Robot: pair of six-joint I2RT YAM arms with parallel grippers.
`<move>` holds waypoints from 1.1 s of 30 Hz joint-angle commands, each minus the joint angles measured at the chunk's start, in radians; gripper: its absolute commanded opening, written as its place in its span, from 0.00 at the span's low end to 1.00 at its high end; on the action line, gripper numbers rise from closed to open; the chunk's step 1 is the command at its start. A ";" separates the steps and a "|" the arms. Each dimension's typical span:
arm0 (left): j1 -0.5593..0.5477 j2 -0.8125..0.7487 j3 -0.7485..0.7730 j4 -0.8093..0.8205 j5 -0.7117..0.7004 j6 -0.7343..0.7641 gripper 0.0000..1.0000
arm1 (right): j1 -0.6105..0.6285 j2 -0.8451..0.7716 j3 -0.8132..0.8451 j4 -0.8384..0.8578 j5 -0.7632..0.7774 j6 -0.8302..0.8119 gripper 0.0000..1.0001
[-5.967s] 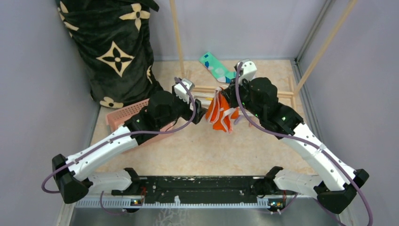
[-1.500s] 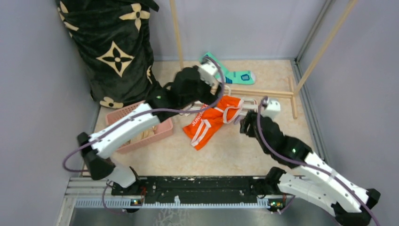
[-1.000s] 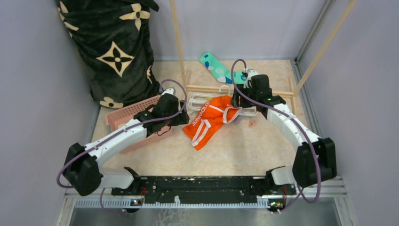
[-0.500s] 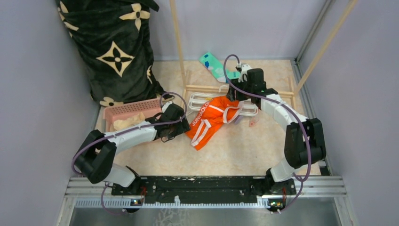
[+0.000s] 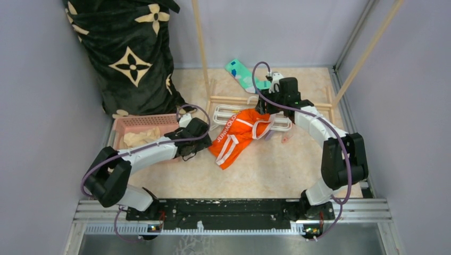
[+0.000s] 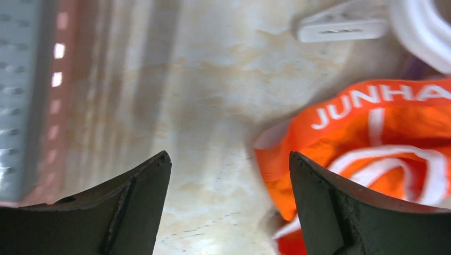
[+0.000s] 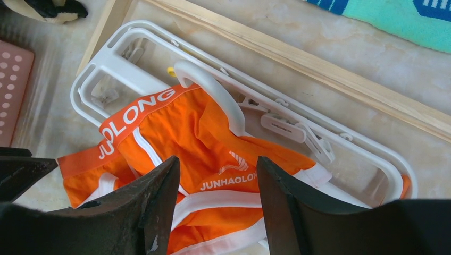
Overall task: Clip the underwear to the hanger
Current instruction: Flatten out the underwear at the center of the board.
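The orange underwear (image 5: 236,135) lies crumpled on the floor, its upper part draped over the white hanger (image 5: 223,113), which lies flat. In the right wrist view the hanger's hook (image 7: 213,90) rests on the underwear (image 7: 213,143); whether any clip grips the cloth, I cannot tell. My right gripper (image 5: 265,106) hovers open above the underwear (image 7: 218,162), holding nothing. My left gripper (image 5: 203,143) sits low by the floor just left of the underwear (image 6: 372,138), open and empty (image 6: 230,156).
A pink basket (image 5: 139,123) with a cream cloth (image 5: 141,137) stands behind my left arm. The wooden rack's base bar (image 5: 234,100) runs just behind the hanger, with a teal sock (image 5: 242,74) beyond it. A black patterned bag (image 5: 127,53) fills the back left corner.
My left arm has folded back and its gripper has dropped to the floor beside the underwear's left edge. The right gripper came down and then held still. The underwear has come down onto the hanger and floor.
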 commanded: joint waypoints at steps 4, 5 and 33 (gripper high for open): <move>-0.069 0.048 0.057 0.093 0.063 -0.012 0.85 | -0.011 -0.024 0.034 0.041 0.001 -0.006 0.55; -0.069 0.069 0.062 0.081 0.059 -0.028 0.84 | -0.010 -0.024 0.035 0.039 0.001 -0.006 0.55; -0.043 0.084 -0.025 0.221 0.043 0.048 0.03 | -0.038 0.036 0.041 0.054 -0.071 -0.056 0.55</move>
